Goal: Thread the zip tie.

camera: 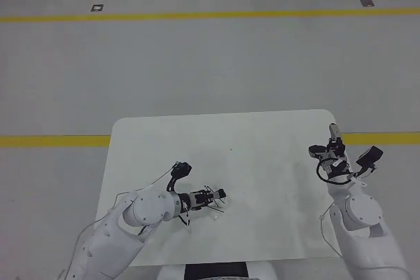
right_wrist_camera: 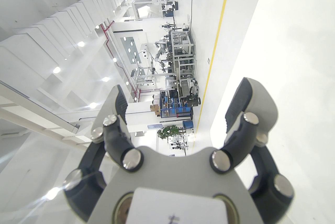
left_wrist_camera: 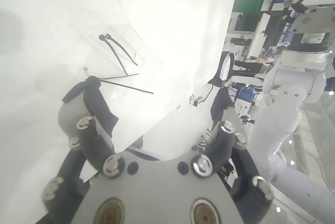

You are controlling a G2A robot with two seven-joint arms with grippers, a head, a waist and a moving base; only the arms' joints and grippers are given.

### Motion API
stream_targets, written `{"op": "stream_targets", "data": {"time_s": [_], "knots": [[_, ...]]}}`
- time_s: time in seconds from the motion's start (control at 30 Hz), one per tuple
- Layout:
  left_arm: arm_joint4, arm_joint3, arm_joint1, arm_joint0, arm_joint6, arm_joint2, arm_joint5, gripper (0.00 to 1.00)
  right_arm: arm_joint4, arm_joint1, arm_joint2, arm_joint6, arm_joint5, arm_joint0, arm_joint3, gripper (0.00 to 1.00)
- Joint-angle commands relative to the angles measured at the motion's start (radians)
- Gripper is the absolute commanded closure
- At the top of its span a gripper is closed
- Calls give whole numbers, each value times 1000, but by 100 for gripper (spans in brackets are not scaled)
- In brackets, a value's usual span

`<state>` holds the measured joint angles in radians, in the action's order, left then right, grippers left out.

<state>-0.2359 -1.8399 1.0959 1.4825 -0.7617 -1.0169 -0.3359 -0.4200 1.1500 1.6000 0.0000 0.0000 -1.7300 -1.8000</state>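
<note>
Left gripper [left_wrist_camera: 155,90], right gripper [right_wrist_camera: 180,86]: jaws wide; zip ties [left_wrist_camera: 114,56] partly hidden behind left fingertip [left_wrist_camera: 91,97]

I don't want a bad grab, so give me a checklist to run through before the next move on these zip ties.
1. Left pincer open and empty: ok.
2. Zip ties in front of it: ok, several black ones lie on the table.
3. One tie lying apart from the others: not ok, they lie bunched, some crossing.
4. Right pincer open and empty: ok.
5. Right pincer close to the ties: not ok, it is by the table's edge, away from them.
</note>
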Motion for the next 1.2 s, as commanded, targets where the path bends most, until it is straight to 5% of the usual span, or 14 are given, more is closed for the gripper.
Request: {"op": "stream_targets", "data": {"time_s": [0.0, 0.2, 0.4, 0.8, 1.17], "knots": [[-14, -11, 1, -7, 14, 17, 5, 0, 0, 0, 0, 0, 0, 0, 0, 0], [-41, -27, 1, -30, 0, 39, -4, 0, 0, 0, 0, 0, 0, 0, 0, 0], [-96, 3, 7, -46, -41, 51, -4, 0, 0, 0, 0, 0, 0, 0, 0, 0], [-144, 8, 9, -50, 1, 58, -4, 0, 0, 0, 0, 0, 0, 0, 0, 0], [-128, 16, 25, -88, -11, 95, -4, 0, 0, 0, 0, 0, 0, 0, 0, 0]]}}
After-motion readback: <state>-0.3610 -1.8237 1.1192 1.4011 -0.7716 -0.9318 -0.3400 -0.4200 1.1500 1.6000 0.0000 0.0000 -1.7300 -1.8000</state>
